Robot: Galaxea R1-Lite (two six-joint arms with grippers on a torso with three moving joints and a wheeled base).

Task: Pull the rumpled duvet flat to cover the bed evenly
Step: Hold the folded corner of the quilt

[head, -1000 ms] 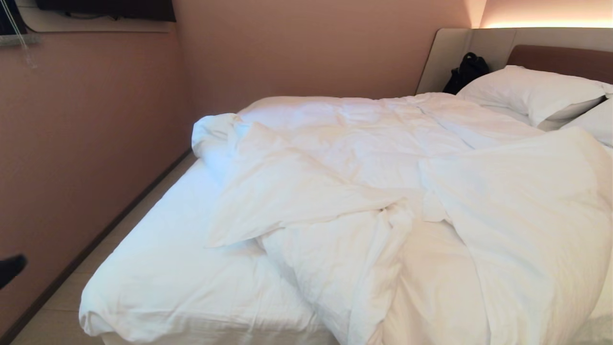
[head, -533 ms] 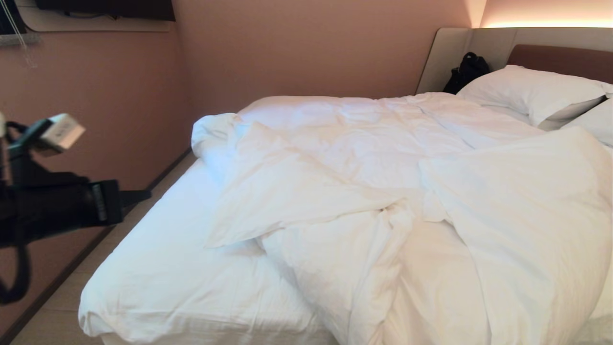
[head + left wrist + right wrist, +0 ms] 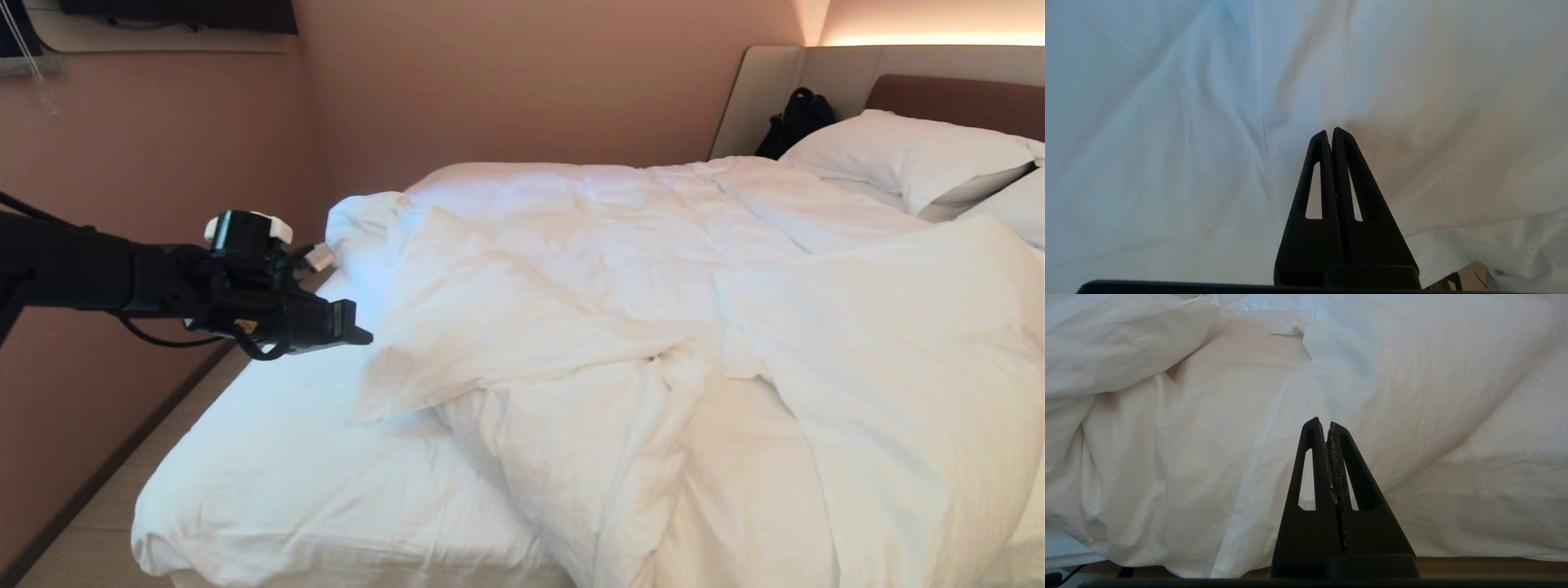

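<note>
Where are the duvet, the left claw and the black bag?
duvet (image 3: 571, 269): head view, rumpled middle.
left claw (image 3: 363, 335): head view, closed tips beside the duvet's edge.
black bag (image 3: 796, 121): head view, body, against the headboard.

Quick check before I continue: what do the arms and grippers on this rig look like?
The left arm is matte black, with a loose black cable looping under its wrist, a white-capped camera block on top and a small orange mark. The left gripper and right gripper each have two black, tapered triangular fingers with slot cut-outs.
</note>
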